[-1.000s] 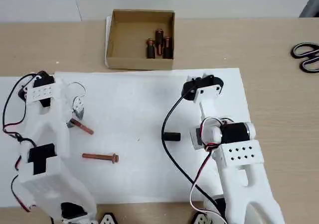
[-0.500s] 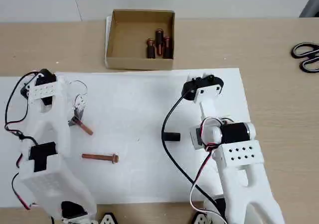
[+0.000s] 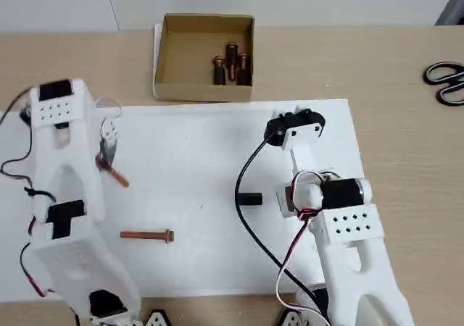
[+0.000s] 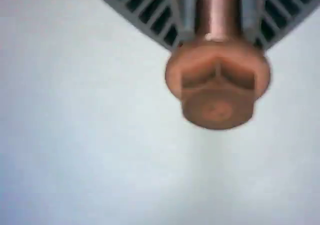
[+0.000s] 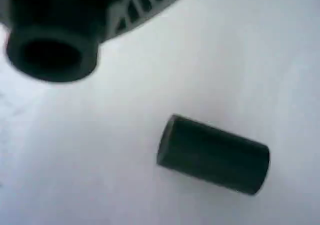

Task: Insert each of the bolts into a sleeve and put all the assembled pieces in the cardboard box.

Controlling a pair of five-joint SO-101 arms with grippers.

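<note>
Over white paper, left gripper clenched on blurred hex-headed copper bolt, shank mostly hidden, right gripper grasping hollow black sleeve.

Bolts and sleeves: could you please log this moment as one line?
left gripper: holds bolt | right gripper: holds sleeve | paper: loose bolt, loose sleeve | box: three assemblies

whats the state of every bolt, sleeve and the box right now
held bolt: gripped by left end effector, tilted, no sleeve
loose bolt: lying flat on sheet, no sleeve
held sleeve: gripped by right end effector, empty
loose sleeve: on its side on sheet, empty
box: open, three assembled pieces inside
</note>
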